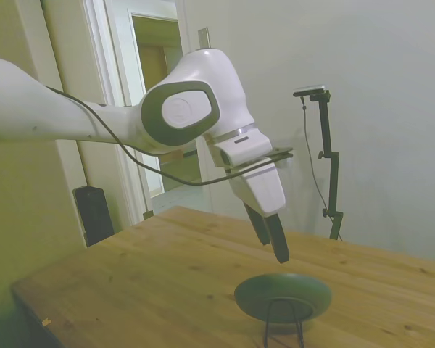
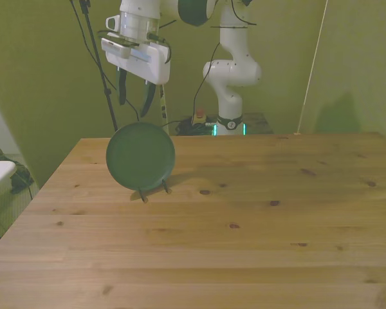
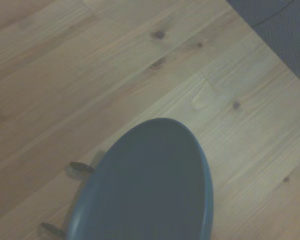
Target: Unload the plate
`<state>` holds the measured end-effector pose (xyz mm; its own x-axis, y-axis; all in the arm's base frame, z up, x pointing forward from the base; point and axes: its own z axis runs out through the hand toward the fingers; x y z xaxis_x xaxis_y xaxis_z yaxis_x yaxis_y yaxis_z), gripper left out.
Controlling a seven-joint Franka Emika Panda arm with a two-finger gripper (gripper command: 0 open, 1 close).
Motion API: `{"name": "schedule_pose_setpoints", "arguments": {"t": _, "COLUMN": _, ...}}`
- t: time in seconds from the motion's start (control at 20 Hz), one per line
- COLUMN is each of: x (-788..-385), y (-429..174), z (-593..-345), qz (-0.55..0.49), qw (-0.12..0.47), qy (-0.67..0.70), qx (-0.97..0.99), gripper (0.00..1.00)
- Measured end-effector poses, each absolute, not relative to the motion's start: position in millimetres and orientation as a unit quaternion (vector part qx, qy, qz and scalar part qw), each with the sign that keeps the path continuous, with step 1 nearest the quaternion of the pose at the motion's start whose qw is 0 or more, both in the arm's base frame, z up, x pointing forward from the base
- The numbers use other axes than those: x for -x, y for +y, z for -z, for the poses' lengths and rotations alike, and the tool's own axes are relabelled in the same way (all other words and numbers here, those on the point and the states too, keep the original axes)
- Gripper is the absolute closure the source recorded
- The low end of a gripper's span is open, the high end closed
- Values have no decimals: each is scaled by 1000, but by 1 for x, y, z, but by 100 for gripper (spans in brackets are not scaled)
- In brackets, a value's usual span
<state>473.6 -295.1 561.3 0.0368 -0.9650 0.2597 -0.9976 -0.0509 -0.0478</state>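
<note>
Claw [image 2: 134, 102] hangs open, fingers spread, in the front view's upper left, just above the plate [image 2: 140, 156], propped upright in its wire stand [image 1: 283, 322] on the worktop [image 2: 257, 212].

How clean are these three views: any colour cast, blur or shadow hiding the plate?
Side view: yellow-green cast, soft, plate readable. Front view: green-tinted walls, plate sharp, faint shadow on the table. Wrist view: mildly blurred, plate dark, rim clear.

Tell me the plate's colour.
Dark grey-green, plain and matte: the plate shows it best in the front view.
</note>
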Motion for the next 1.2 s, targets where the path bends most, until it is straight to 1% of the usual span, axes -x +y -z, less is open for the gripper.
{"name": "schedule_pose_setpoints", "arguments": {"t": 0.3, "x": -488, "y": -308, "z": -529, "qz": -66, "qw": 94, "qy": -693, "qx": -712, "gripper": 0}}
{"name": "schedule_pose_setpoints", "arguments": {"t": 0.55, "x": -495, "y": -310, "z": -509, "qz": -40, "qw": 106, "qy": -693, "qx": -712, "gripper": 0}}
{"name": "schedule_pose_setpoints", "arguments": {"t": 0.6, "x": -496, "y": -311, "z": -506, "qz": -37, "qw": 108, "qy": -694, "qx": -711, "gripper": 100}}
{"name": "schedule_pose_setpoints", "arguments": {"t": 0.75, "x": -497, "y": -316, "z": -502, "qz": -33, "qw": 110, "qy": -696, "qx": -709, "gripper": 100}}
{"name": "schedule_pose_setpoints", "arguments": {"t": 1.2, "x": -500, "y": -322, "z": -501, "qz": -5, "qw": 105, "qy": -699, "qx": -707, "gripper": 100}}
